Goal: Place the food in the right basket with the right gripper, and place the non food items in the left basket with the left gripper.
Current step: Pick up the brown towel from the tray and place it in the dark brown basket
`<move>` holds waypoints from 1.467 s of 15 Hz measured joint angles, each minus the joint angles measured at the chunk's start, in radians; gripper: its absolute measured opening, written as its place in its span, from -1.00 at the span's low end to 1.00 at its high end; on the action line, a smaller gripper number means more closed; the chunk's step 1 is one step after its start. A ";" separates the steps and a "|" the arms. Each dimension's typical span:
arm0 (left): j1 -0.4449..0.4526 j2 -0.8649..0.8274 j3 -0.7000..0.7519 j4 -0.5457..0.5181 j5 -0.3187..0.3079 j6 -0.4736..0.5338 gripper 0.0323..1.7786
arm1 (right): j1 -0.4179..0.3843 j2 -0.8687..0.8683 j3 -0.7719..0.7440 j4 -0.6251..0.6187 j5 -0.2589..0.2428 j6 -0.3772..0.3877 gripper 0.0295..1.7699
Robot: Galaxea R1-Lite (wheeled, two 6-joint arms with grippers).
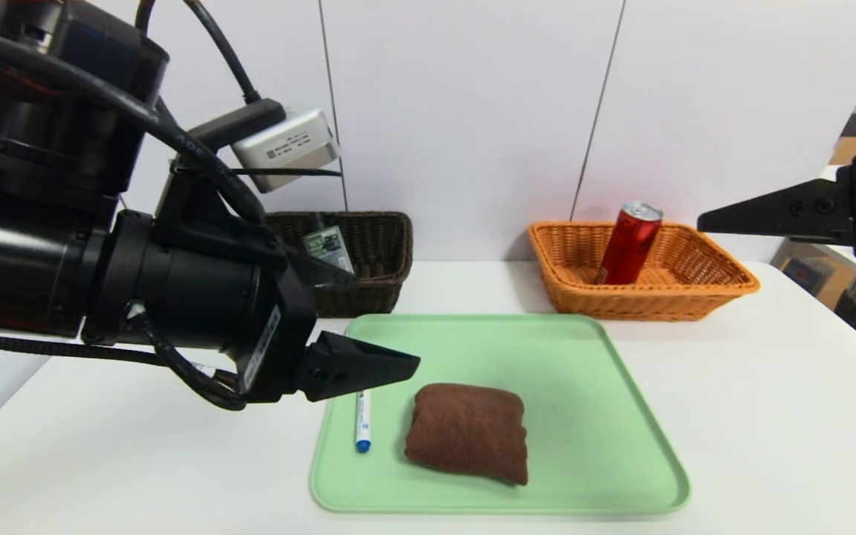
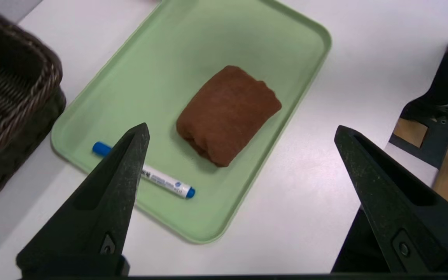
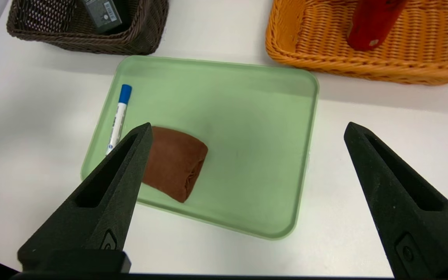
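Head view: hovering wide open and empty with left gripper (image 2: 242, 124) near green tray (image 1: 591, 401), right gripper (image 3: 249, 123) near orange basket (image 1: 643, 303). Seeing red can (image 1: 628, 245) (tilted) inside, pump bottle (image 1: 330, 247) in brown basket (image 1: 387, 256), towel (image 1: 469, 432) and marker (image 1: 363, 420) on tray.

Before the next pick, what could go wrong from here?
The left end effector hangs open over the left part of the tray, so a careless descent might knock the marker, which could roll. The brown towel looks soft, so a shallow pinch may catch only its top layer and unfold it. The red can leans in the orange basket, and a bump there might topple it.
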 joint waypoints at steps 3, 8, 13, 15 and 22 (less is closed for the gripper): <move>0.001 0.039 0.058 -0.129 -0.030 0.073 0.90 | -0.026 -0.068 0.071 0.004 -0.003 0.000 0.91; 0.005 0.073 0.267 -0.325 -0.103 0.164 0.90 | -0.071 -0.130 0.110 0.004 -0.002 0.002 0.91; -0.024 0.132 0.310 -0.392 -0.130 0.202 0.90 | -0.077 -0.148 0.093 -0.020 0.010 0.002 0.91; -0.030 0.171 0.277 -0.391 -0.131 0.206 0.90 | -0.077 -0.154 0.087 -0.048 0.011 0.006 0.91; -0.058 0.349 0.180 -0.395 -0.142 0.210 0.90 | -0.080 -0.177 0.052 -0.075 0.011 0.058 0.91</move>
